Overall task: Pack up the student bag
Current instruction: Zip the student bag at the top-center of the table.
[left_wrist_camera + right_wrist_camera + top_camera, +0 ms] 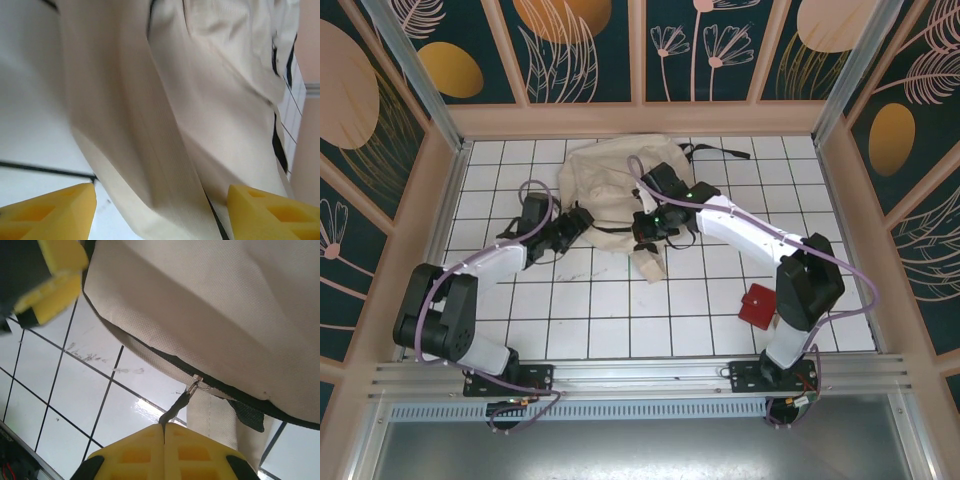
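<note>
Right gripper (164,431) is pinching the zipper pull (176,407) of the student bag (225,305) while left gripper (160,207) is gaping wide, gripping nothing; a tug risks dragging the limp bag

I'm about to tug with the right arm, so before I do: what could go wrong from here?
1. The right gripper pinches only the tip of the thin zipper pull; a tug may slip it free.
2. The left gripper is open, with fabric loose between its fingers, so the student bag looks unanchored and may slide across the table instead of unzipping.
</note>
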`<move>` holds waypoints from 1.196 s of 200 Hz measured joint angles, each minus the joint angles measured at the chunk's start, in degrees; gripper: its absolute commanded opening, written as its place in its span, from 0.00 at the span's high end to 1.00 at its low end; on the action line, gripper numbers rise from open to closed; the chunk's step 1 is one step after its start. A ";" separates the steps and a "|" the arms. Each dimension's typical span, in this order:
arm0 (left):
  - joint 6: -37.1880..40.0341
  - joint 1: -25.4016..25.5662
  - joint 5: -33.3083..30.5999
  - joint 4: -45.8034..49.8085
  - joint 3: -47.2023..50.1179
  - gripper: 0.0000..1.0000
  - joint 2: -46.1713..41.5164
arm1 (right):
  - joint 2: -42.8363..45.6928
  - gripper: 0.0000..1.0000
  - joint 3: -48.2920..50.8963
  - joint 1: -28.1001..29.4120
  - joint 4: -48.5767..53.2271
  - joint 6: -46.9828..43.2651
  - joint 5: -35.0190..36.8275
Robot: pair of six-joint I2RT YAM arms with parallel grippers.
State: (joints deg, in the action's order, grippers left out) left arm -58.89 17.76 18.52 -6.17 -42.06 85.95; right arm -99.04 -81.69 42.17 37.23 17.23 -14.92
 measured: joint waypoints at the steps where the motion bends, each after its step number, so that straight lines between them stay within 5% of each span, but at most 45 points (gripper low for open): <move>1: -0.31 0.26 0.04 -0.31 0.20 0.29 0.00 | -0.02 1.00 0.00 0.02 0.00 0.00 -0.02; 59: -10.84 5.57 1.05 -12.55 2.23 0.30 1.01 | -0.35 1.00 0.31 0.52 0.17 0.07 -0.09; 87: -13.97 6.67 1.01 -14.60 1.77 0.49 3.96 | -0.33 1.00 1.88 1.07 0.20 0.28 0.15; 133: -17.05 7.13 -0.09 -14.58 1.79 1.00 5.35 | 0.39 1.00 4.35 1.46 0.46 1.44 4.37; 239: -16.33 7.91 -4.55 -13.31 1.77 1.00 6.25 | 1.40 1.00 8.52 0.72 4.81 6.10 29.29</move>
State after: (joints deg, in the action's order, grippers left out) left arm -75.22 25.67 13.98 -19.49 -40.29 92.20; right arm -97.65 -73.17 42.89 42.04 23.33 14.37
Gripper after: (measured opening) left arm 0.077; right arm 0.048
